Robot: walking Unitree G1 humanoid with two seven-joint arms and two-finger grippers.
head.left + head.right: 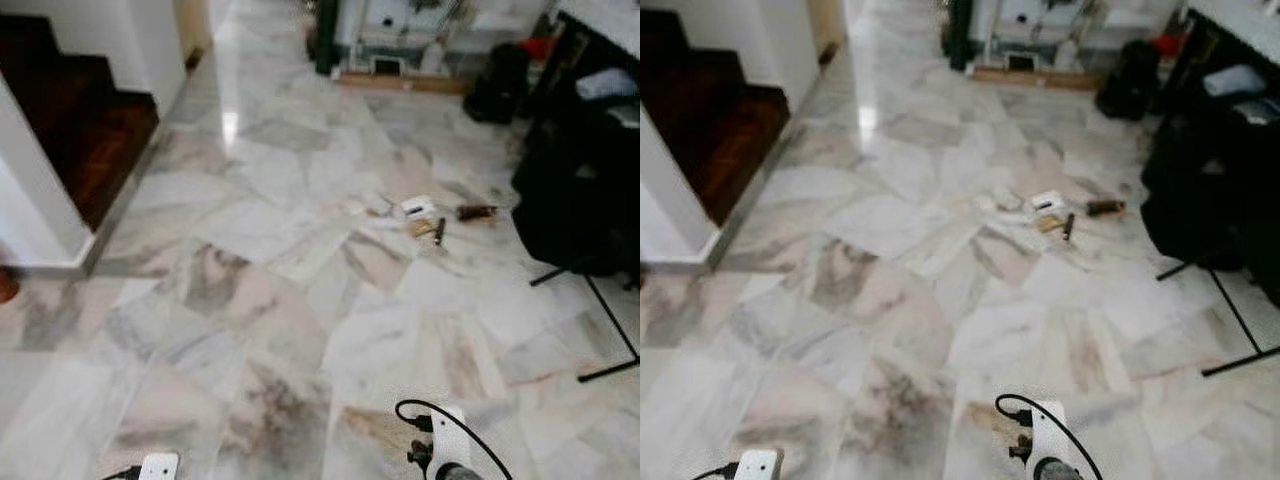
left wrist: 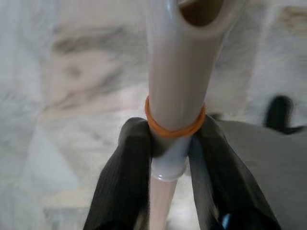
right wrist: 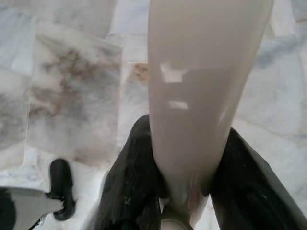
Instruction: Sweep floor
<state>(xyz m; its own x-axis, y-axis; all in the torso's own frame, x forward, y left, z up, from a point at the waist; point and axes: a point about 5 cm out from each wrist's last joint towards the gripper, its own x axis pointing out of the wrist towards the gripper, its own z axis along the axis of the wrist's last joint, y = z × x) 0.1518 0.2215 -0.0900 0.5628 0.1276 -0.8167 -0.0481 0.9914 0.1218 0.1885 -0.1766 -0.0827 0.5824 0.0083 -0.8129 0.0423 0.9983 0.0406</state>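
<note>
- No text, label, brand, number or sign can be read anywhere.
- The small litter (image 1: 418, 207) on the marble floor (image 1: 250, 300) is too blurred to read.

**Both grippers are holding on tight**

Your left gripper (image 2: 168, 158) has its two black fingers (image 2: 122, 182) squeezed on a pale handle (image 2: 177, 76). Your right gripper (image 3: 187, 172) squeezes a wider pale handle (image 3: 201, 86) the same way. Both wrists sit low in front of you, the left wrist (image 1: 158, 466) and the right wrist (image 1: 447, 440).
</note>
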